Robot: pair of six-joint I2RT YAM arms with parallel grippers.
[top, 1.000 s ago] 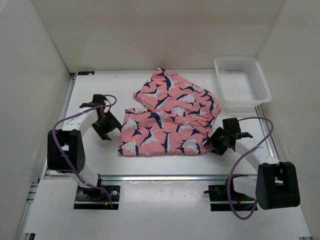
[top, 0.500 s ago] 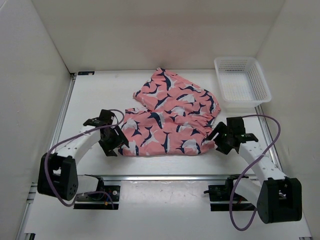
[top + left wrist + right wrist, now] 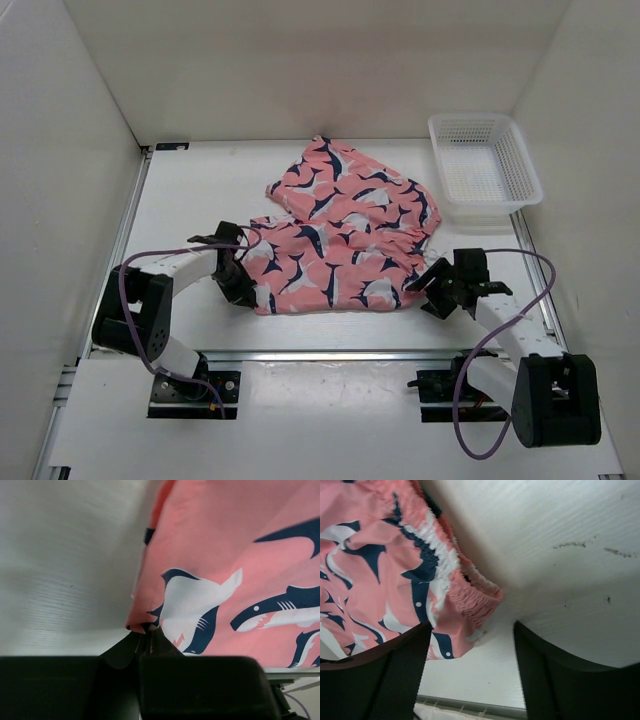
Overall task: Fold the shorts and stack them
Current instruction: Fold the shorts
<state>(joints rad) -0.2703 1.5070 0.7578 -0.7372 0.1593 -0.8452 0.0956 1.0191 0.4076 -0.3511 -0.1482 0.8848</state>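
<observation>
Your left claw (image 3: 145, 632), newly closed, grips the salmon-pink shark-print cloth shorts (image 3: 340, 235) at seven o'clock. Your right claw (image 3: 472, 626) gapes; close it.

White links (image 3: 186, 267), black joints (image 3: 135, 308), black left gripper (image 3: 245, 283), right gripper (image 3: 430, 283), purple cables (image 3: 456, 410)

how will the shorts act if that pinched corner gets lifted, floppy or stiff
Probably floppy: the shorts lie wrinkled and bunched, so the cloth should drape and trail from the corner pinched in the left jaws. Likely light, being thin fabric. The gathered elastic waistband may bunch rather than stay flat.
</observation>
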